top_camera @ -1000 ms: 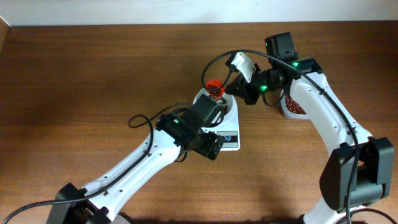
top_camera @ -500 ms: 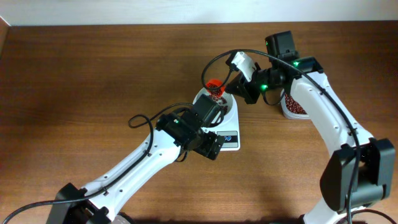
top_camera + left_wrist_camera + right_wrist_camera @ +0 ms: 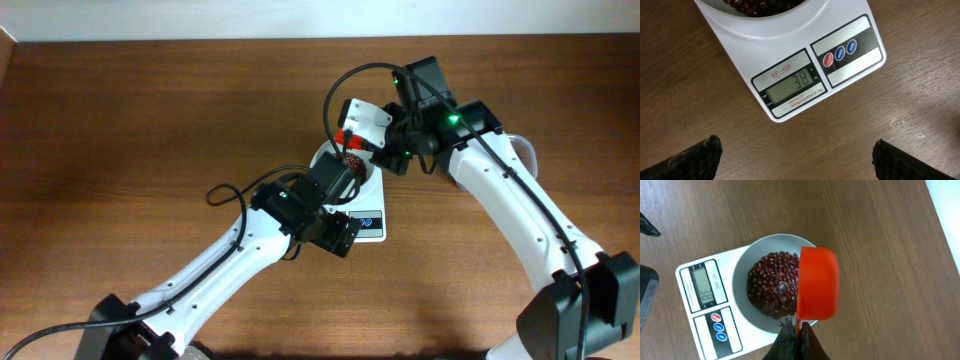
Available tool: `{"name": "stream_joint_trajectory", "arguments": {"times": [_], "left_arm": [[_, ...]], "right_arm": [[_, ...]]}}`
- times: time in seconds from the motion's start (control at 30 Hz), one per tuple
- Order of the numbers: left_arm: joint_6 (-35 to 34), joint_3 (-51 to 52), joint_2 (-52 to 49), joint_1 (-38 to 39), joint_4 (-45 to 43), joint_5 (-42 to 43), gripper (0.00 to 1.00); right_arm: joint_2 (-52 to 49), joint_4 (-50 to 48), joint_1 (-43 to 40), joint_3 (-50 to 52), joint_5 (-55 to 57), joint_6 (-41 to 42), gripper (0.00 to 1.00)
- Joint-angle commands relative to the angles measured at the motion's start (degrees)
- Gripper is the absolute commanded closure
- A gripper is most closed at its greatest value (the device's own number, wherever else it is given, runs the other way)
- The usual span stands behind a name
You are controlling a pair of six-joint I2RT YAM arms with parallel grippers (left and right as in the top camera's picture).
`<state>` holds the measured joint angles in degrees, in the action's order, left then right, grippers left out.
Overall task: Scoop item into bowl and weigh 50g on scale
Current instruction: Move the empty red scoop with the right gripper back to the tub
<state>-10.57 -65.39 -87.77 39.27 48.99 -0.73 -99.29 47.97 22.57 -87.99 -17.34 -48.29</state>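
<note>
Orange scoop [image 3: 817, 282] tilted over the bowl [image 3: 740, 280] of beans [image 3: 772, 285] on the scale [image 3: 850, 70]; right pincer [image 3: 795, 330] clamps its handle. We read 38 on the display [image 3: 792, 85]. Left pincer [image 3: 797, 162] gapes wide, empty.

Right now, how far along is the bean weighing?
Done: beans lie in the white bowl on the kitchen scale. In hand: the right gripper holds an orange scoop tipped over the bowl. Left: the display reads 38, short of 50, so more beans seem needed.
</note>
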Motion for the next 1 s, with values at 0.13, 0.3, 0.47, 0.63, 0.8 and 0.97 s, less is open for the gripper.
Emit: {"name": "stream_joint_trajectory", "arguments": {"times": [0.13, 0.3, 0.47, 0.63, 0.8, 0.97], "left_arm": [[-0.70, -1.11, -0.39, 0.07, -0.11, -0.57, 0.01], [-0.70, -1.09, -0.39, 0.07, -0.11, -0.59, 0.01], [-0.70, -1.09, -0.39, 0.07, -0.11, -0.59, 0.01], [-0.70, -1.09, -0.39, 0.07, -0.11, -0.59, 0.01], [-0.70, -1.09, -0.39, 0.07, -0.11, -0.59, 0.01], [-0.70, -1.09, -0.39, 0.07, -0.11, -0.59, 0.01]], "right_arm": [[1.38, -0.17, 1.05, -1.40, 2.99, -2.29, 0.96], [1.38, -0.26, 1.03, -1.40, 1.22, -1.57, 0.96], [1.38, -1.29, -3.34, -1.49, -10.36, 7.93, 0.96], [1.36, -1.46, -12.41, -1.49, -24.50, 21.31, 0.96], [1.20, 2.08, -22.25, -1.44, -27.06, 25.03, 0.96], [0.20, 7.41, -31.10, -1.42, -20.61, 25.03, 0.96]]}}
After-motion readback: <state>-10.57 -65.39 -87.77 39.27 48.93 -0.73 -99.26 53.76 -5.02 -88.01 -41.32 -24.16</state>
